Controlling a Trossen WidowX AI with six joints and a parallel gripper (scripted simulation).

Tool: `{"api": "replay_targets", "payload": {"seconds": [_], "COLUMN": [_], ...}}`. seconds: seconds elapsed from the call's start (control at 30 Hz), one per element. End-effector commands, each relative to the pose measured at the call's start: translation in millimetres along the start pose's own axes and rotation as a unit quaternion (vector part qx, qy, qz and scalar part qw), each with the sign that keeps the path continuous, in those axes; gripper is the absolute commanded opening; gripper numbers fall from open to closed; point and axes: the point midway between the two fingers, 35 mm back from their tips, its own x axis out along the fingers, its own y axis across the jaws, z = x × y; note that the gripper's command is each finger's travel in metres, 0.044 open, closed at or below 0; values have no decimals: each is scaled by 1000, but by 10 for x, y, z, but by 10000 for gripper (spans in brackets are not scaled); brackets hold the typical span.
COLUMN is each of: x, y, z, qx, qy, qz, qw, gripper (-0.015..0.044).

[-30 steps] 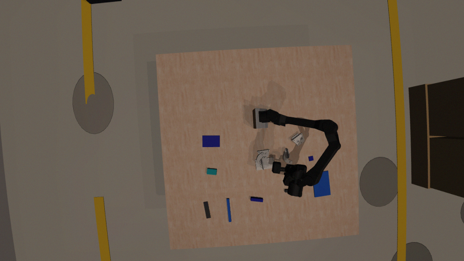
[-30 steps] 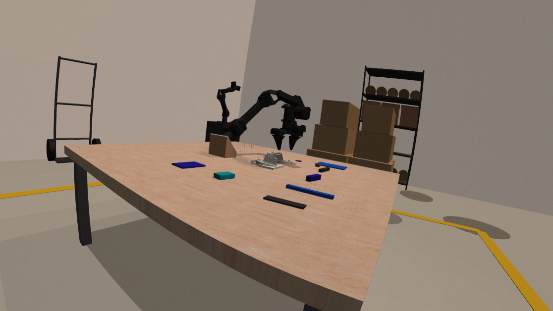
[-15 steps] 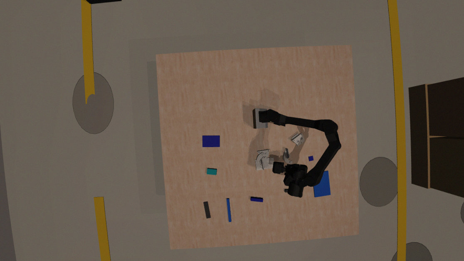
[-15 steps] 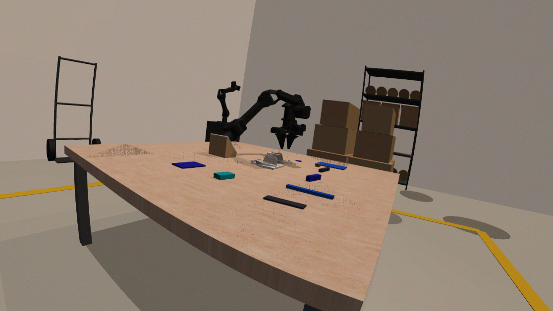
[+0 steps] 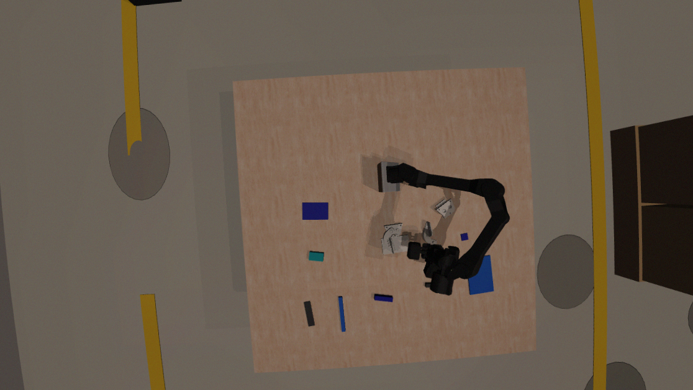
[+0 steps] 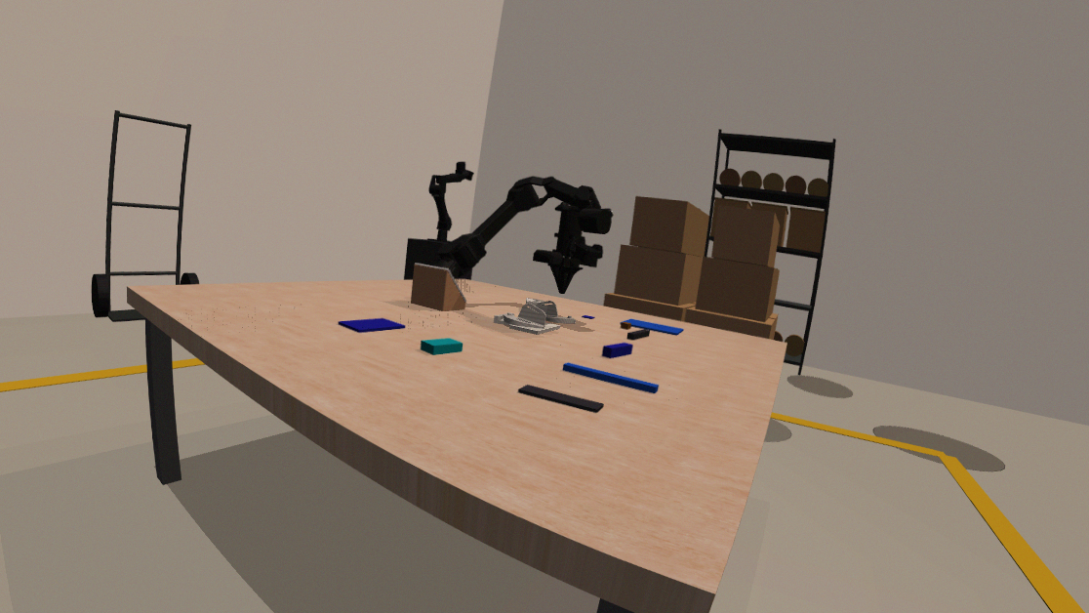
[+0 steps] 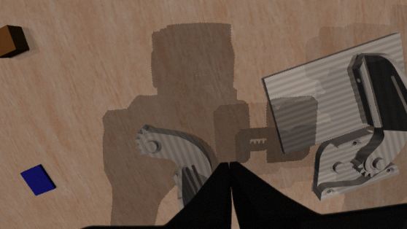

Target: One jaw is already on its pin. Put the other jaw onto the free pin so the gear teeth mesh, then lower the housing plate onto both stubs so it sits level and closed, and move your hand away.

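Observation:
My gripper (image 6: pixel 561 291) (image 7: pixel 229 170) is shut and empty, pointing down above the table between the loose jaw and the base. The loose jaw (image 5: pixel 427 232) (image 7: pixel 187 144) lies on the table, its toothed end at the upper left in the wrist view; its lower part is behind my finger. The grey base (image 5: pixel 389 249) (image 7: pixel 299 117) (image 6: pixel 533 330) lies at the right in the wrist view. Its free pin (image 7: pixel 338 167) stands bare beside the fitted jaw (image 7: pixel 395 144), whose teeth face that pin. The housing plate (image 5: pixel 443 207) lies apart, toward the arm's base; the wrist view does not show it.
A small blue tile (image 5: pixel 464 236) (image 7: pixel 38 179) and a brown block (image 7: pixel 11 41) (image 6: pixel 625 325) lie beyond the loose jaw. A blue plate (image 5: pixel 482 281) lies partly under the arm. A dark blue block (image 5: pixel 383 297), blue bar (image 5: pixel 341 313), black bar (image 5: pixel 308 313) and teal block (image 5: pixel 316 256) lie farther out.

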Motion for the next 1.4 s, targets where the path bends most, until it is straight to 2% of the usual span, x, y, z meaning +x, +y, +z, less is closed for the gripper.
{"api": "replay_targets", "payload": {"seconds": [0.0, 0.27, 0.83, 1.37], "x": [-2, -2, 0, 0], "y": [-7, -7, 0, 0], "z": [0, 0, 0, 0], "qx": [-1, -1, 0, 0], "qy": [0, 0, 0, 0], "qz": [-2, -2, 0, 0], "qw": [1000, 1000, 1000, 1000], "gripper": [0, 0, 440, 440]}}
